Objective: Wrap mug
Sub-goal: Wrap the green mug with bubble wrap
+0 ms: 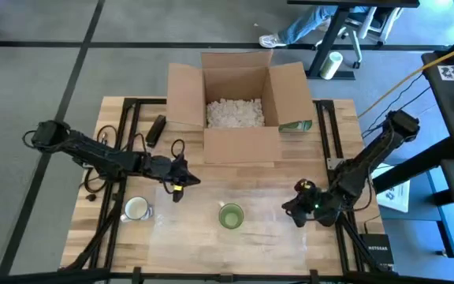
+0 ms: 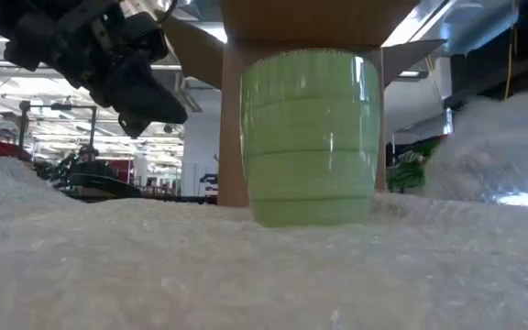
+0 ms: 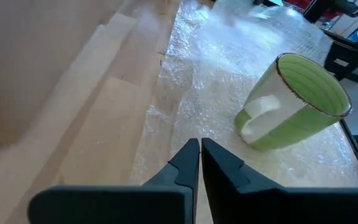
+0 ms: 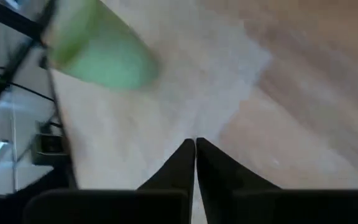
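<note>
A green mug (image 1: 231, 214) stands upright on a sheet of clear bubble wrap (image 1: 266, 230) spread over the wooden table near its front edge. In the low view the mug (image 2: 310, 137) rests by its base on the wrap (image 2: 246, 266). My left gripper (image 1: 187, 183) hovers shut above the wrap's left side, left of the mug (image 3: 297, 102), with nothing between its fingers (image 3: 188, 163). My right gripper (image 1: 290, 208) is shut at the wrap's right edge, right of the mug (image 4: 101, 53). My right gripper pinches the bubble wrap's right edge (image 4: 199, 132) between its two fingers, coming from the table's right side at a low slant. Creases in the wrap run together at the fingertips. In the low view that side of the wrap (image 2: 498, 156) rises off the table.
An open cardboard box (image 1: 239, 146) with white packing filler stands behind the wrap at the table's middle back. A second, pale mug (image 1: 136, 208) sits near the front left. A black object (image 1: 157, 128) and cables lie at the left of the box.
</note>
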{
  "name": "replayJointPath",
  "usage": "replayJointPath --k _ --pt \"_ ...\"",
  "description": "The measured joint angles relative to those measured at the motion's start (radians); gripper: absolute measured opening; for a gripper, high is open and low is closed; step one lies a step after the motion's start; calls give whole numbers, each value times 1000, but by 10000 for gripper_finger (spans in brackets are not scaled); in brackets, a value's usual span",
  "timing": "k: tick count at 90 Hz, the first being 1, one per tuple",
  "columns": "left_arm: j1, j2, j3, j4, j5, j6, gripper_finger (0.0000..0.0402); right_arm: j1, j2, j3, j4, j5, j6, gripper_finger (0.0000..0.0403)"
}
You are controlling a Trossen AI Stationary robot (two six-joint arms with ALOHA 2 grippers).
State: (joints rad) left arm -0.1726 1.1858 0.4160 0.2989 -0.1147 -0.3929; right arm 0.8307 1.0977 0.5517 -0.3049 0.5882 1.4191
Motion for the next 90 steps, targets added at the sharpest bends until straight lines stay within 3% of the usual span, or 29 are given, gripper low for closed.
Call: replayJointPath --k 23,53,90 --pt "-4 0 0 0 0 -31 0 -138 18 36 106 -3 -178 0" --pt "-51 0 0 0 0 -28 0 -337 207 40 598 -199 -466 0" --pt "-86 0 0 -1 0 -45 0 -543 528 402 546 -499 -729 0"
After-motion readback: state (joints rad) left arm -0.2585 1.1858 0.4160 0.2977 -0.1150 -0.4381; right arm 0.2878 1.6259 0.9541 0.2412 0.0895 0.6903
